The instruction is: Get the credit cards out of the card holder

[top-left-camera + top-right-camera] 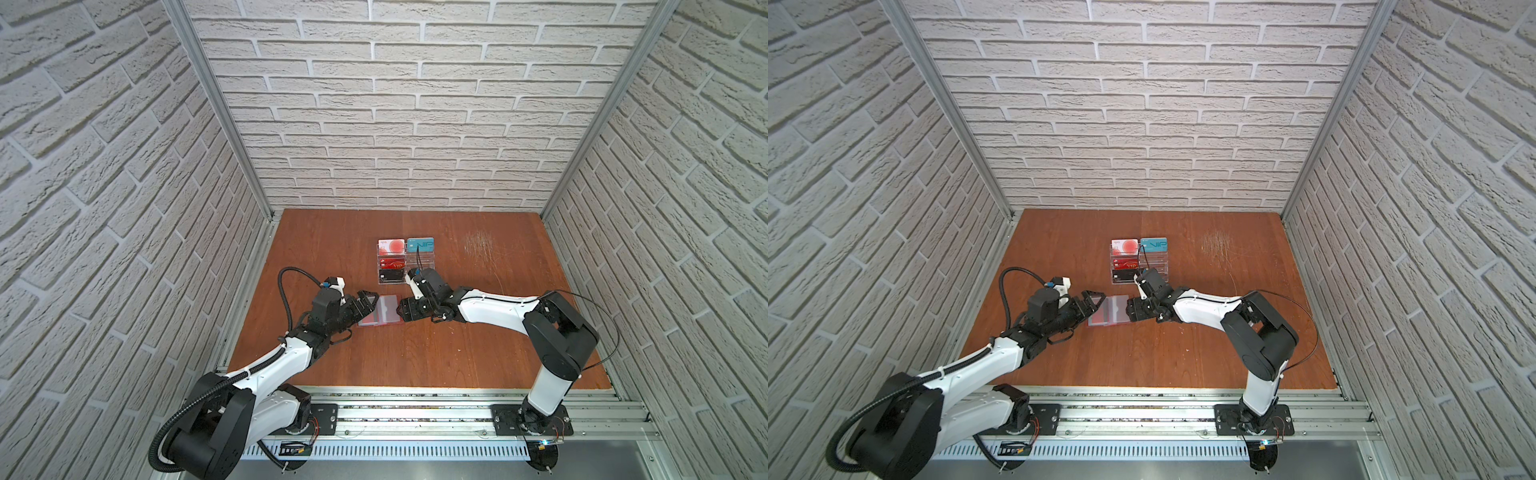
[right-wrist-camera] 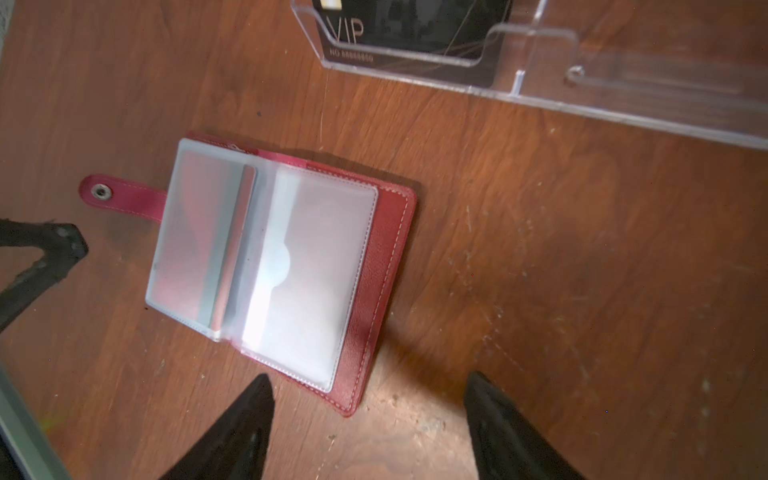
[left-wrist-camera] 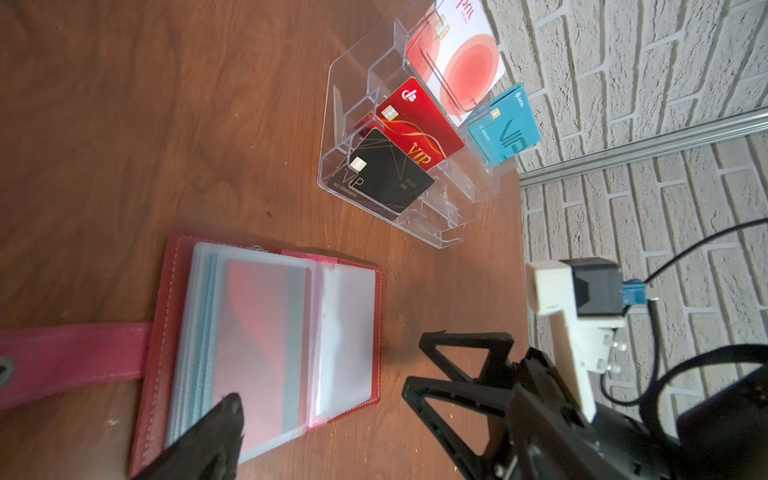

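The card holder [image 2: 390, 266] is laid open on the worktop [image 2: 540, 291], between the two end effectors. A red card [image 2: 195, 232] is seen inside a clear sleeve; nothing has been pulled out yet. The left end effector [image 1: 369, 306] and right end effector [image 2: 369, 376] are spread apart and empty. The teal edges [image 3: 208, 299] under the pages cannot be identified.

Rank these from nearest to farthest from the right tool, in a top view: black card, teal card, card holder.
1. card holder, open on the table, before the right tool.
2. black card, front tier of the stand.
3. teal card, stand's back tier.
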`<state>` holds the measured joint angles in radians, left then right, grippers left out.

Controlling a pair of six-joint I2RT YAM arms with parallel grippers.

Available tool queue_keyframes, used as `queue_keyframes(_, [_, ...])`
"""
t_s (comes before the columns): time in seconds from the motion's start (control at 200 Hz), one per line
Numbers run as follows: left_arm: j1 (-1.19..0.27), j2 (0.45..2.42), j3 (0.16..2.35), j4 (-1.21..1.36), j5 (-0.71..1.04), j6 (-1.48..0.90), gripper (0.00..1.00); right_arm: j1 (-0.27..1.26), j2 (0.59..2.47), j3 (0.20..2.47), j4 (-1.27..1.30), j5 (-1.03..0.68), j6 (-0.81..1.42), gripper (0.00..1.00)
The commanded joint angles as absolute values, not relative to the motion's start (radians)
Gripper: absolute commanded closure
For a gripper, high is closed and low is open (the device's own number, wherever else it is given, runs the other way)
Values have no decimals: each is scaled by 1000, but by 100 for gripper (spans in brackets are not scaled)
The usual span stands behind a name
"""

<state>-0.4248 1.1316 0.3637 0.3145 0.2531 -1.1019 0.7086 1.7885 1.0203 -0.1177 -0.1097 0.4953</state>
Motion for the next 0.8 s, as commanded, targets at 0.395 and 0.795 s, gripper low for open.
queue_keyframes(0.395, [-402, 1229, 318, 457, 250, -1131, 2, 727, 1848, 1051, -63, -133, 513, 47])
queue_keyframes(0.795, [-397, 1252, 339, 443, 262, -1113, 2, 731, 1877, 1063, -63, -141, 517, 57])
